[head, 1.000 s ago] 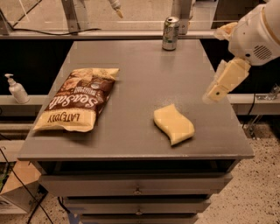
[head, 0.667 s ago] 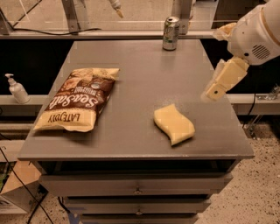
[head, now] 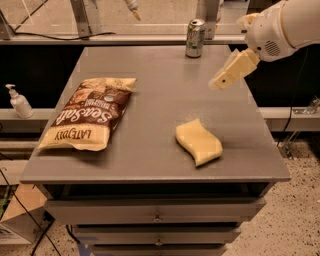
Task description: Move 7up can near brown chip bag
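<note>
The 7up can (head: 195,38) stands upright at the far edge of the grey table (head: 165,85), right of centre. The brown chip bag (head: 91,113) lies flat on the table's left side, dark brown with white lettering and tan ends. My gripper (head: 223,80) hangs over the right part of the table, in front of and to the right of the can and apart from it. It holds nothing that I can see. The white arm (head: 280,25) reaches in from the upper right.
A pale yellow wavy sponge (head: 199,142) lies on the table's front right. A soap dispenser (head: 20,102) stands on a ledge to the left. Metal posts (head: 207,11) and a rail run behind the table. Drawers (head: 157,216) sit below the front edge.
My gripper has moved left and toward the far edge, closer to the can. The can, bag and sponge have not moved.
</note>
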Tool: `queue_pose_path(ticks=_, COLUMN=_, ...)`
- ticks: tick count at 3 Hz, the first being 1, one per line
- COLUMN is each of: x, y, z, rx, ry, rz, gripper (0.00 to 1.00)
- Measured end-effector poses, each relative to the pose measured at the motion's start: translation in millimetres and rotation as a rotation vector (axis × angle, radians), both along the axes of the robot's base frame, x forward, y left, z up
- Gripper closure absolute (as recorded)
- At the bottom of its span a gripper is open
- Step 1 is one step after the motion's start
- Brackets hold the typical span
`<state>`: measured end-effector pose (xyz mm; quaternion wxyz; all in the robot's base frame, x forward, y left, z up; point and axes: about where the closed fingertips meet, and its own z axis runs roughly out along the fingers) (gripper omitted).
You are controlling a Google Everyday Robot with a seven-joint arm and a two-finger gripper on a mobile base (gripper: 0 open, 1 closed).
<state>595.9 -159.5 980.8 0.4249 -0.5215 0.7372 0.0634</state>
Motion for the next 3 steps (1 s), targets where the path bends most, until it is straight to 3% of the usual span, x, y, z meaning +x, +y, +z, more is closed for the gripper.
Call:
queue_pose_path(ticks=1, x=33, y=6, z=-2, rx=0.104, ry=-0.032, rz=-0.035, gripper=0.00)
queue_pose_path(ticks=2, x=90, y=26, z=-5, rx=0.209, ry=-0.047, rz=-0.048, gripper=0.00)
queue_pose_path(ticks=3, x=91, y=27, z=-1, rx=0.211, ry=-0.053, rz=-0.046, gripper=0.00)
